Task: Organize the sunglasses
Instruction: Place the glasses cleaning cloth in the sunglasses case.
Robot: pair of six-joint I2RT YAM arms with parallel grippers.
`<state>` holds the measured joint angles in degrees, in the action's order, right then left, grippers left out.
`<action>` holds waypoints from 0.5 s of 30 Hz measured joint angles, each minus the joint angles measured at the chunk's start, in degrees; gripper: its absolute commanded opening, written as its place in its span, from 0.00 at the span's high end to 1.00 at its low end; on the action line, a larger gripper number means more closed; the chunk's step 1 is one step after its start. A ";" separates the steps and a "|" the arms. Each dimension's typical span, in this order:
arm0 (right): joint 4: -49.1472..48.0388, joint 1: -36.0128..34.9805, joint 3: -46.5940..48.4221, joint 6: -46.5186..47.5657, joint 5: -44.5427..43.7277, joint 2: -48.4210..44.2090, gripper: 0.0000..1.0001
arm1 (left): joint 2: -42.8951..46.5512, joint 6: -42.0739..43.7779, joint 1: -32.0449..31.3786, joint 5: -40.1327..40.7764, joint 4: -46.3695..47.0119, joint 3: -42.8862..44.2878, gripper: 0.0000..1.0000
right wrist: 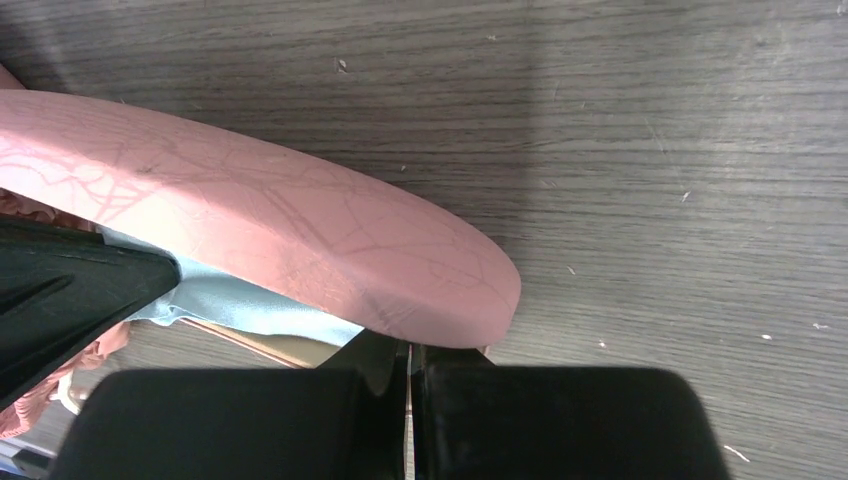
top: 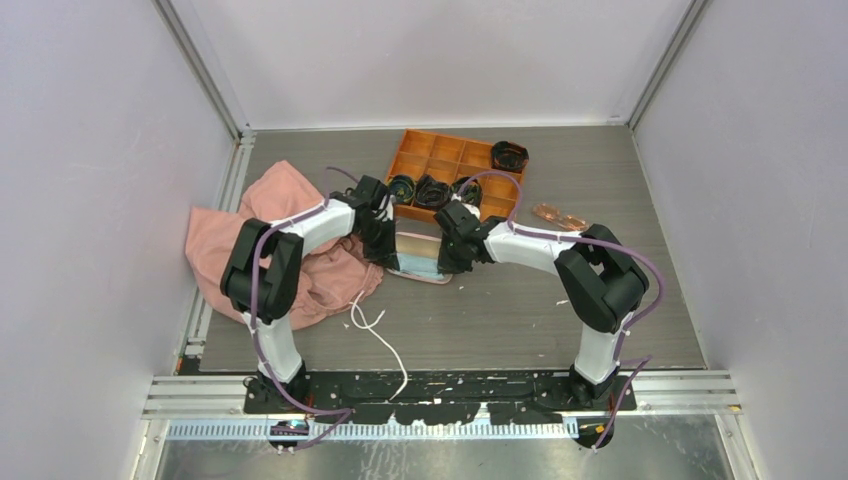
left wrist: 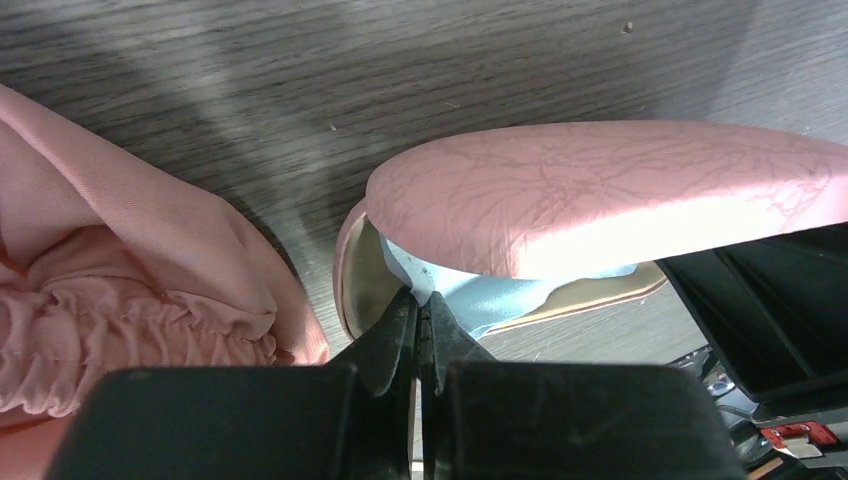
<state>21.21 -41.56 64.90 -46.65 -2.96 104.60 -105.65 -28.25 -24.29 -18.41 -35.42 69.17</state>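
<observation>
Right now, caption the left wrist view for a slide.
Shut left tool at blue cloth under pink case lid.

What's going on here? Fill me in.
Both arms are at the open case. The left fingers are shut at the edge of the cloth inside it. The right fingers are shut at the case's other end. The sunglasses lie untouched on the table to the right, not yet in the case.
</observation>
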 measured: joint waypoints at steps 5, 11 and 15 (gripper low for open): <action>-1.03 -0.04 -0.39 -0.02 -0.44 0.02 0.99 | -0.83 0.00 -0.15 1.25 0.00 0.13 1.00; -2.16 -0.11 -1.07 -0.09 -0.79 0.02 0.99 | -1.73 0.00 -0.46 2.62 -0.28 1.22 0.91; -2.51 -0.11 -1.27 -0.07 -0.87 0.02 0.99 | -1.70 -0.04 -0.85 3.98 -0.81 1.81 0.72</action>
<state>18.70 -41.67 63.64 -46.72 -3.84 104.62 -107.35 -28.29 -25.15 -14.44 -36.23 70.98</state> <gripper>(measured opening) 0.031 0.182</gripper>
